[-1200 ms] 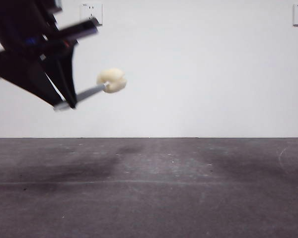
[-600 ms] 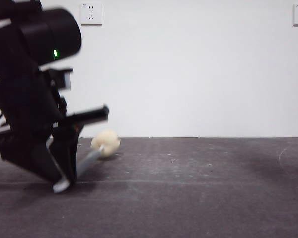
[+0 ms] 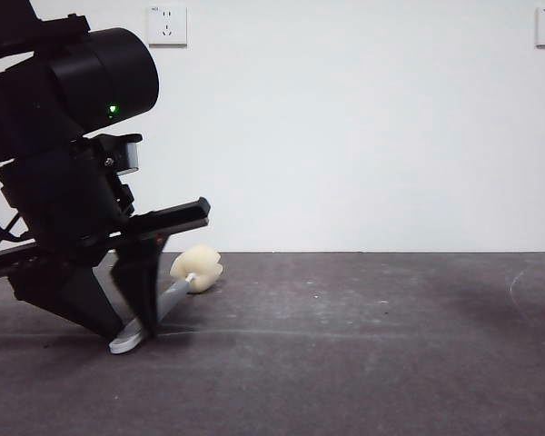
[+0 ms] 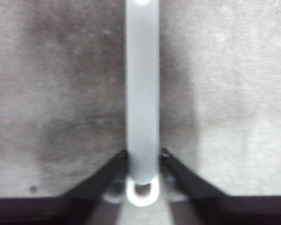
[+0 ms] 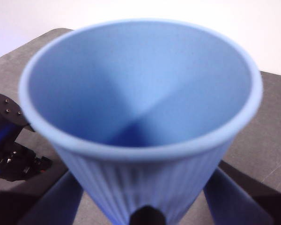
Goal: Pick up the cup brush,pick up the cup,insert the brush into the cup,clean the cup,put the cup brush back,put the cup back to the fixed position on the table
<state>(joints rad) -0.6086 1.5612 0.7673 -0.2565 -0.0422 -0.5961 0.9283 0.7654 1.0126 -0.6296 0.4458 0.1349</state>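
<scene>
Here there is one cup brush point(image 3: 174, 292), one cup point(image 5: 140, 117) and two grippers. At the far left of the front view the left gripper point(image 3: 138, 329) is down at the table point(image 3: 363, 354), its jaws closed narrowly on the brush's grey handle near the white looped tip, which touches the surface — the cream sponge head lies to the right and farther back, on the table. The left wrist view shows the handle point(image 4: 142, 93) clamped between both jaws. The right gripper point(image 5: 145, 213) is out of the front view; it grips the blue ribbed cup at its lower body, mouth toward the camera, empty.

The table is dark grey-brown and scuffed, backed by a white wall point(image 3: 363, 136) with two sockets point(image 3: 167, 24).

A second ago the brush hung high in the air; half a second ago it was nearly down — now its tip rests on the table.
</scene>
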